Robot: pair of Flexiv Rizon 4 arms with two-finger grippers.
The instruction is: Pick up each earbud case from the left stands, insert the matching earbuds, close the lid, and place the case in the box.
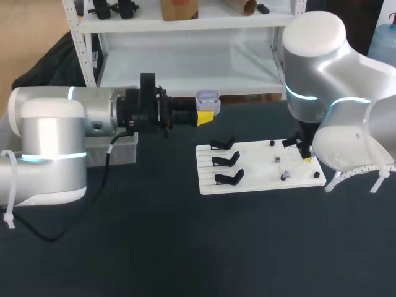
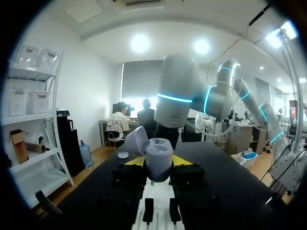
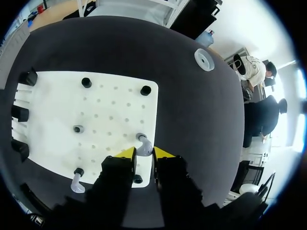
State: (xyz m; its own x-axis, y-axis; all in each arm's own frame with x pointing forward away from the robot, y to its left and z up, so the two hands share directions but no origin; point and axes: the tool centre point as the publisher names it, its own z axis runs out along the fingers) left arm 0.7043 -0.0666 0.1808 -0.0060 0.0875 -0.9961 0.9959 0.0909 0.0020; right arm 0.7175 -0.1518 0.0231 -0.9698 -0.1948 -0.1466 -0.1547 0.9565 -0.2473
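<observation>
Left jaws clamp the open earbud case upright for loading. Right jaws straddle an earbud on the peg board; whether they are clamped on it cannot be told.

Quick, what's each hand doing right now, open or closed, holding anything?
Left hand: closed on the earbud case, whose lid is open.
Right hand: at an earbud on the white board; open or closed cannot be told.

The pale lavender earbud case, lid swung open, is gripped upright in the left end effector, at 11 o'clock from the white board. Three black stands line the board's 9 o'clock side. Small pale earbuds rest toward 3 o'clock.
</observation>
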